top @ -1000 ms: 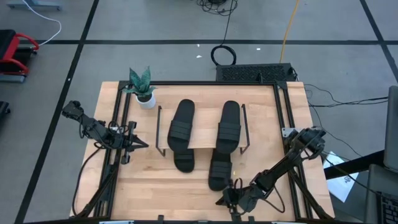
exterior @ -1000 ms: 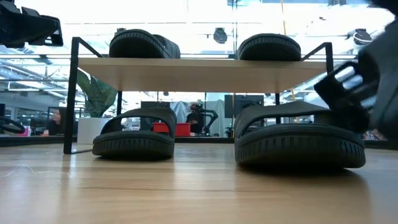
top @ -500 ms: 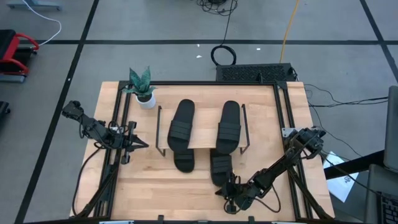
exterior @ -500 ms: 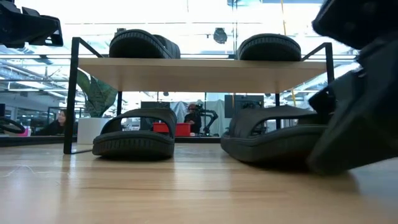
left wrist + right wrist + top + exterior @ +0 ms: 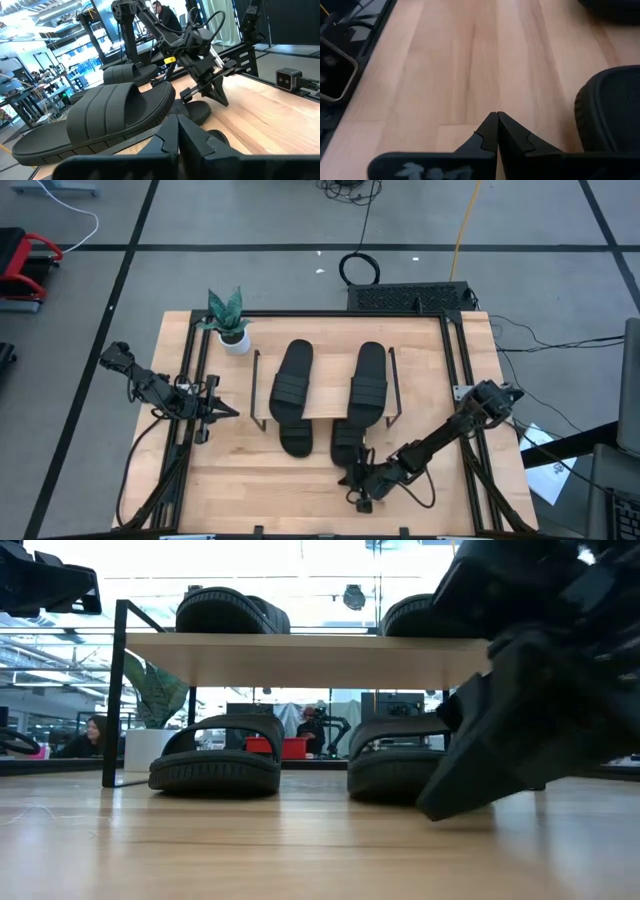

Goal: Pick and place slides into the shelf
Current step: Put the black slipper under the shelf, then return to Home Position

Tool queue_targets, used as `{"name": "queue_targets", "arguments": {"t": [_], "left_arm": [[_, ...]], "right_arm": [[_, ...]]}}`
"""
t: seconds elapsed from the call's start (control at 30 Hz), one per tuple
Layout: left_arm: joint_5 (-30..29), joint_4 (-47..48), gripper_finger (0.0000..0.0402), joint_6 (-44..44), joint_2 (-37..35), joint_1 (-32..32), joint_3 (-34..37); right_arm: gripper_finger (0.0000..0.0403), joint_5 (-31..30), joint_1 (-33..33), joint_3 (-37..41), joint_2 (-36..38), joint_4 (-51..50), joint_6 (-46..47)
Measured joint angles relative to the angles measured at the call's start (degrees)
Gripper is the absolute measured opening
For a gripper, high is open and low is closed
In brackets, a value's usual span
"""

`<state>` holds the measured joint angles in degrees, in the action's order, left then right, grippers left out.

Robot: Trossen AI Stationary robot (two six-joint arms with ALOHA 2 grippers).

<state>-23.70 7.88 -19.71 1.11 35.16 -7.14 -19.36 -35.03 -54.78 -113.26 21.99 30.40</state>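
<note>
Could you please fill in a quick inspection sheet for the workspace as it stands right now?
Surface: wooden table, bare at the front.
Job's things: shelf; two slides on top, two under it, left and right, sticking out in front.
Clutter: potted plant beside the shelf.
Grippers: right gripper shut, empty, by the right lower slide; left gripper shut, waiting at the left.
Cables: yellow cable on the floor.
Surroundings: a person behind.
</note>
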Motion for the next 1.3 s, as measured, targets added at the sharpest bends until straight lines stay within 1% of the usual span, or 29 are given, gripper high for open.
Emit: {"name": "queue_targets", "arguments": {"t": [0.13, 0.27, 0.47, 0.6, 0.73, 0.83, 0.87, 0.93, 1.07, 1.17, 1.23, 1.3], "left_arm": [[0.0, 0.0, 0.0019, 0.0, 0.0, 0.0, 0.0], [0.0, 0.0, 0.0023, 0.0, 0.0, 0.0, 0.0], [0.0, 0.0, 0.0011, 0.0, 0.0, 0.0, 0.0], [0.0, 0.0, 0.0002, 0.0, 0.0, 0.0, 0.0], [0.0, 0.0, 0.001, 0.0, 0.0, 0.0, 0.0], [0.0, -0.1, 0.0019, 0.1, 0.0, 0.0, 0.0], [0.0, -0.1, 0.0021, 0.1, 0.0, 0.0, 0.0], [0.0, -0.1, 0.0023, 0.1, 0.0, 0.0, 0.0], [0.0, -0.2, 0.0024, 0.3, 0.0, 0.0, 0.0], [0.0, -0.1, 0.0024, 0.3, 0.0, 0.0, 0.0], [0.0, -0.1, 0.0024, 0.3, 0.0, 0.0, 0.0], [0.0, -0.1, 0.0024, 0.4, 0.0, 0.0, 0.0]], "right_arm": [[0.0, 0.1, 0.6, 0.0, 0.0, -1.0, 0.1], [0.0, 0.1, 0.8, 0.0, 0.0, -1.3, -0.5], [0.0, 0.0, 1.3, -0.1, 0.1, -3.7, 0.8], [0.0, -0.4, 1.3, -0.1, 0.1, -3.4, 0.7], [0.0, -1.9, 1.2, 0.1, 1.3, -4.7, 0.5], [0.0, -6.9, 1.2, 0.1, 2.7, -6.4, -0.4], [0.0, -7.5, 1.3, 0.1, 3.2, -6.9, -0.6], [0.0, -5.4, 1.6, 0.1, 3.9, -6.8, -1.8], [0.0, -1.6, 1.7, 0.1, 4.1, -2.7, -4.8], [0.0, -1.6, 1.5, 0.1, 4.2, -1.2, -5.7], [0.0, -1.9, 1.1, 0.1, 5.2, -2.2, -5.8], [0.0, -4.9, 0.0, 0.1, 6.8, -3.7, -5.8]]}}
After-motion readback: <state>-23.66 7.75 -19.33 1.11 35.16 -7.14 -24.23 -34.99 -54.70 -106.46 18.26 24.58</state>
